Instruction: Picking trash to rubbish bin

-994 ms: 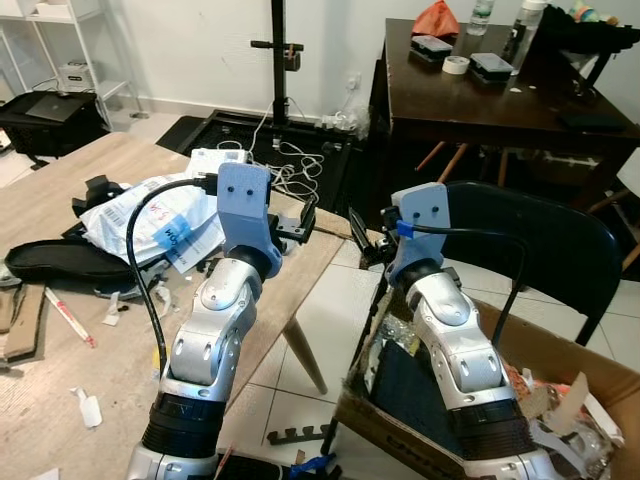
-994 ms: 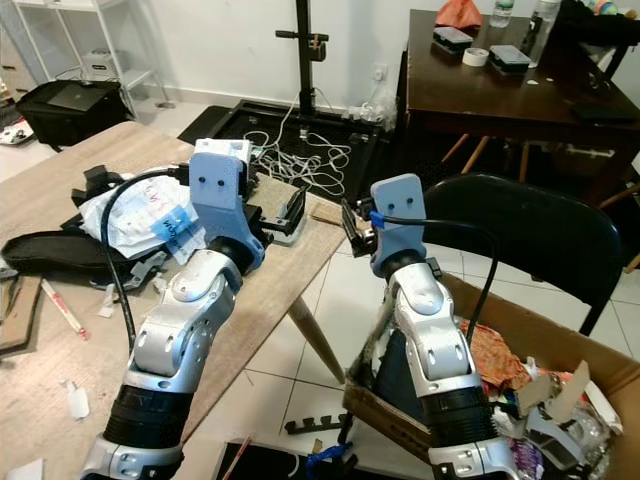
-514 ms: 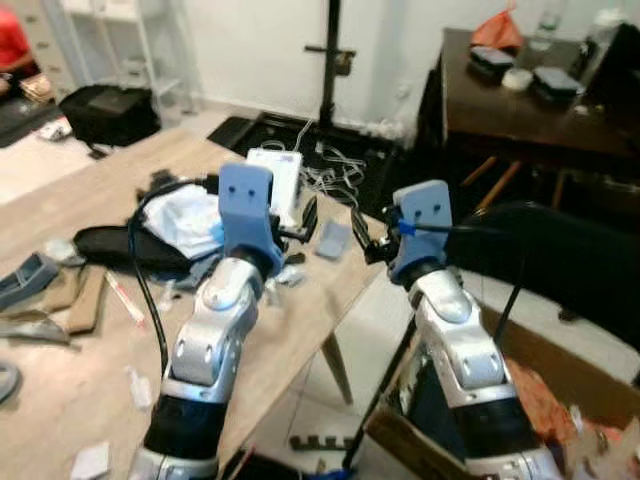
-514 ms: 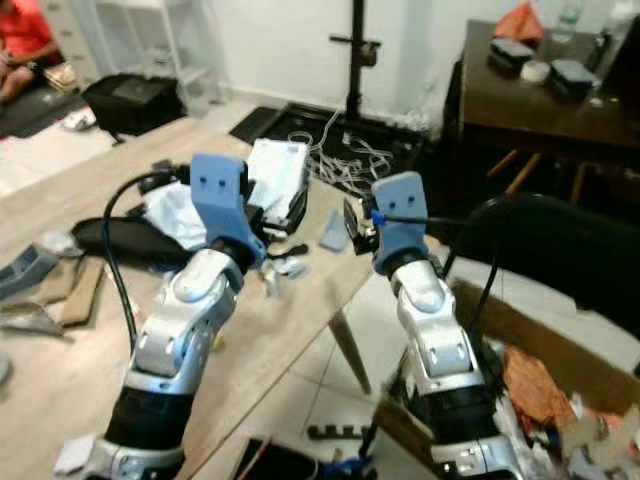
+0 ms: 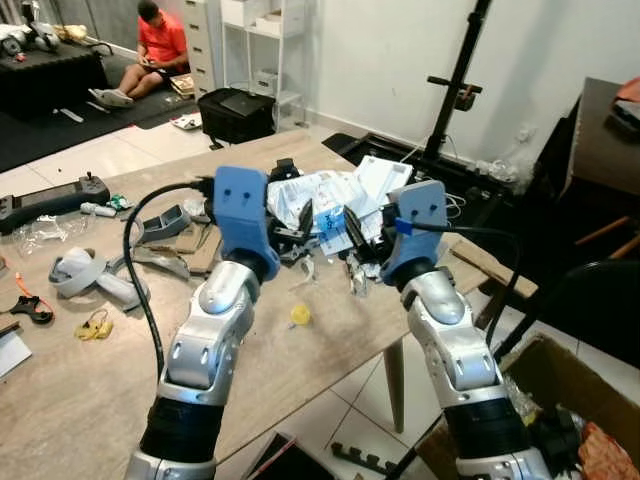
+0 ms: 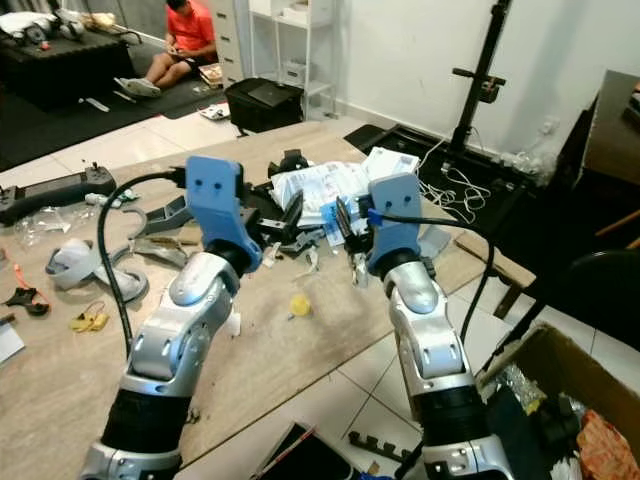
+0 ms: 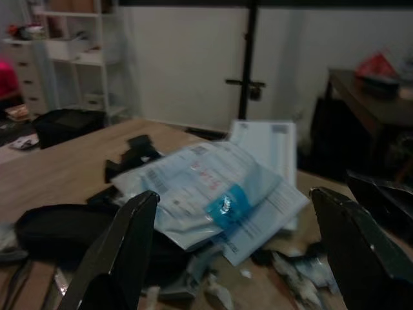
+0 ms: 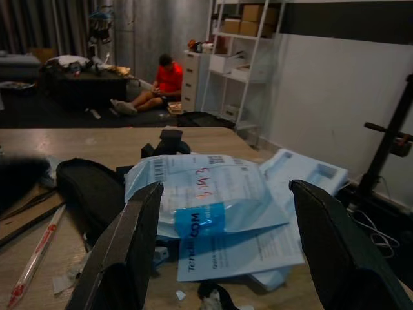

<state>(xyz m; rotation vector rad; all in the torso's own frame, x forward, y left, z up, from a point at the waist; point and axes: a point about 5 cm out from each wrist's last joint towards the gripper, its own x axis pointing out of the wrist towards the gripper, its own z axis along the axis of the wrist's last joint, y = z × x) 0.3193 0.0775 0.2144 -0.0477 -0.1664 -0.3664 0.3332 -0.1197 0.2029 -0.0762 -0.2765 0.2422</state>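
Note:
A wooden table (image 5: 90, 380) carries scattered trash: a white plastic mailer bag (image 5: 322, 196) with a blue label on papers, small white scraps (image 5: 357, 282) and a yellow crumpled bit (image 5: 300, 314). My left gripper (image 5: 303, 222) and right gripper (image 5: 354, 232) are both raised side by side above the table's near part, just short of the bag. In the wrist views each gripper, left (image 7: 232, 194) and right (image 8: 226, 186), stands open with nothing between its fingers, facing the mailer bag (image 8: 206, 190). The cardboard rubbish box (image 5: 570, 385) sits on the floor at lower right.
A black pouch (image 8: 90, 187) lies beside the bag. A grey strap (image 5: 90, 275), a black controller (image 5: 50, 195) and yellow clips (image 5: 92, 325) lie on the table's left. A person in red (image 5: 155, 45) sits on the floor far back. A tripod stand (image 5: 455, 85) and black chair (image 5: 595, 300) are to the right.
The camera has swung left, from the chair and the rubbish box to the cluttered table. Both arms keep the same raised pose with the fingers open.

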